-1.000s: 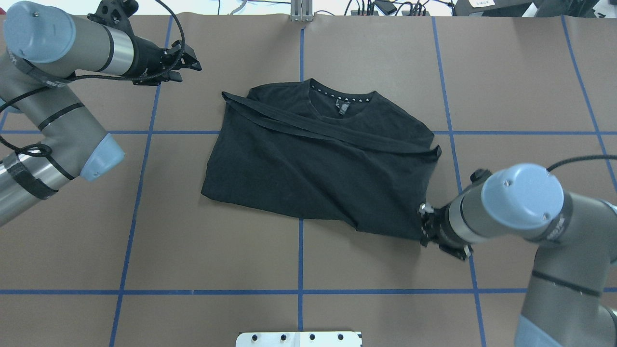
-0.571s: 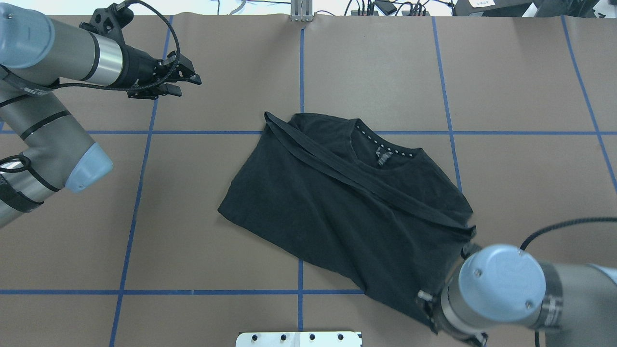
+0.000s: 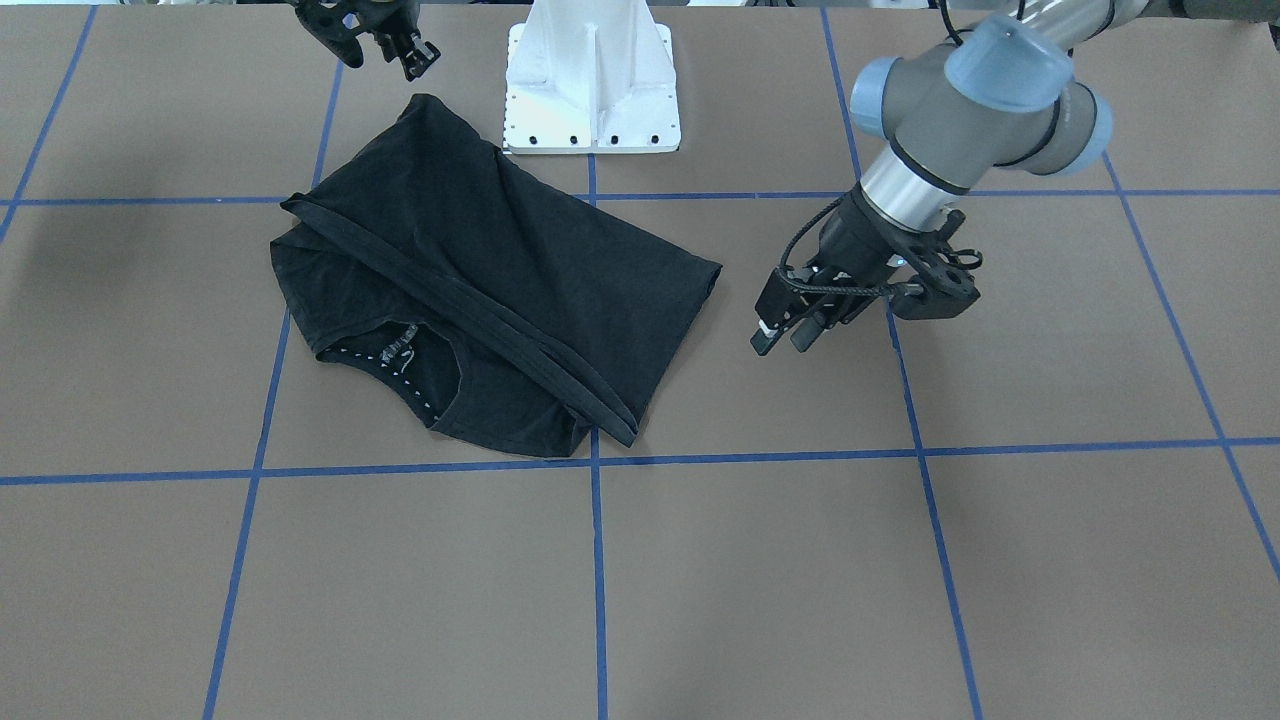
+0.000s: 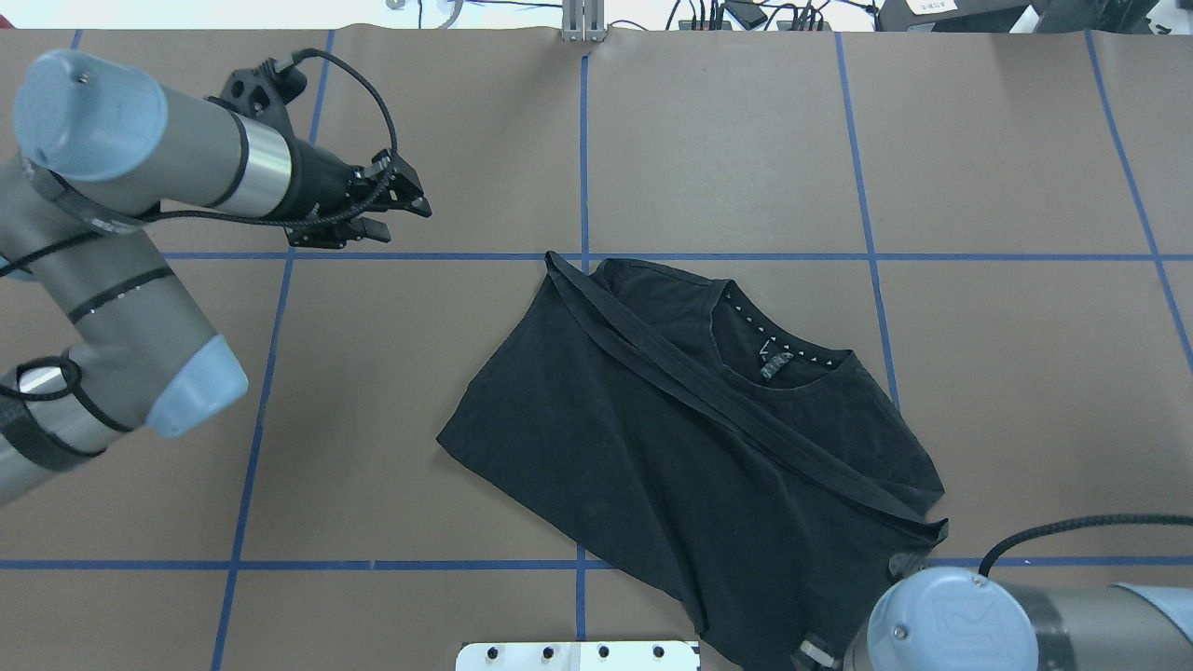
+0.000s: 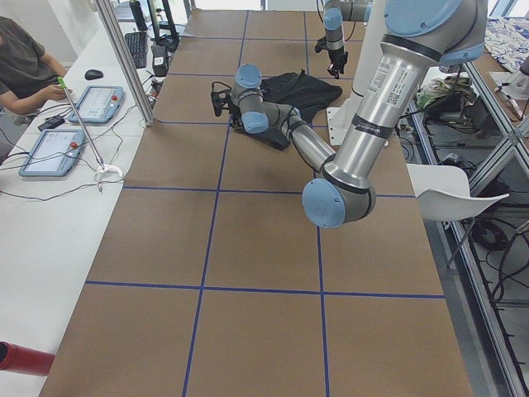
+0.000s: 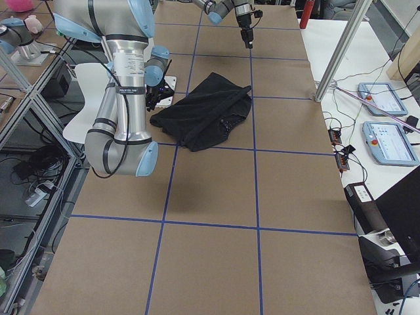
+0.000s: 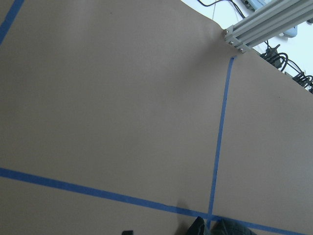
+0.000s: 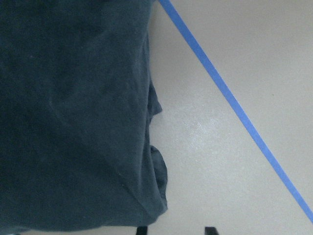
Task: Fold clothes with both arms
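The black T-shirt [image 4: 652, 447] lies folded and skewed on the brown table, its collar with white triangles [image 4: 778, 349] facing up and a hem band running diagonally across it. No logo shows. It also shows in the front view [image 3: 480, 260]. My right gripper [image 3: 415, 60] hovers just above the shirt's near right corner. In the right wrist view its fingertips [image 8: 142, 229] stand apart beside the shirt's edge [image 8: 73, 122], so it is open. My left gripper [image 4: 405, 219] is open and empty over bare table, left of the shirt, also seen in the front view [image 3: 780, 340].
The white base mount [image 3: 590, 90] stands at the table's near edge, touching the shirt's corner area. Blue tape lines [image 4: 582, 140] grid the brown table. An aluminium post [image 4: 582, 23] and cables sit at the far edge.
The right gripper dragged the shirt toward the robot and to its right, turning it, then let go. The left gripper moved right and nearer, toward the shirt.
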{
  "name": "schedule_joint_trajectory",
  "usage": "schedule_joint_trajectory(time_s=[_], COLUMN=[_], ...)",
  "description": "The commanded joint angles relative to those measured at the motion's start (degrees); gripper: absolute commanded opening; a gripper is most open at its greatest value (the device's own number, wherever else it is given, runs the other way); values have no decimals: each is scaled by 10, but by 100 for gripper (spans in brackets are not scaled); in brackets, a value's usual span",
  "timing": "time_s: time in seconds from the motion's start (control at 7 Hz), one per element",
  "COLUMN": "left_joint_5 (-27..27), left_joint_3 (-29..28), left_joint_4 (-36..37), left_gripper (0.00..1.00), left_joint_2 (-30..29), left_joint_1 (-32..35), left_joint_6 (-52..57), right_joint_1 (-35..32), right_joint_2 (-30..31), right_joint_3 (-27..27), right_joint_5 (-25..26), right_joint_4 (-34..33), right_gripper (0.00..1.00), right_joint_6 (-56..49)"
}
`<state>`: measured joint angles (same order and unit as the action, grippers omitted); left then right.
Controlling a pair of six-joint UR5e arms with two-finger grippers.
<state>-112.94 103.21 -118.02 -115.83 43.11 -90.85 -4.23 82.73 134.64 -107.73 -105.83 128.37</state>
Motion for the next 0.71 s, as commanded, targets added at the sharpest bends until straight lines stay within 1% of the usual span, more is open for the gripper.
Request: schedule_joint_trajectory(time_s=[0.0, 0.14, 0.29, 0.43, 0.57], left_joint_5=[119, 164, 188, 192, 192], left_joint_3=[54, 53, 53, 54, 54], left_joint_4=[82, 104, 127, 140, 140], left_gripper=[62, 62, 61, 61, 61], left_joint_2=[3, 16, 25, 45, 59], left_joint_1=[-115, -160, -186, -202, -212], left_joint_6=[-64, -77, -77, -77, -77], right_joint_1=[-115, -164, -200, -227, -258], right_joint_2=[-46, -69, -98, -119, -145], right_joint_3=[2, -1, -6, -17, -48], right_joint_5=[-25, -42, -43, -43, -44], right_joint_4=[-2, -2, -2, -2, 0], right_gripper=[100, 100, 100, 100, 100], right_joint_6=[-6, -8, -15, -52, -76])
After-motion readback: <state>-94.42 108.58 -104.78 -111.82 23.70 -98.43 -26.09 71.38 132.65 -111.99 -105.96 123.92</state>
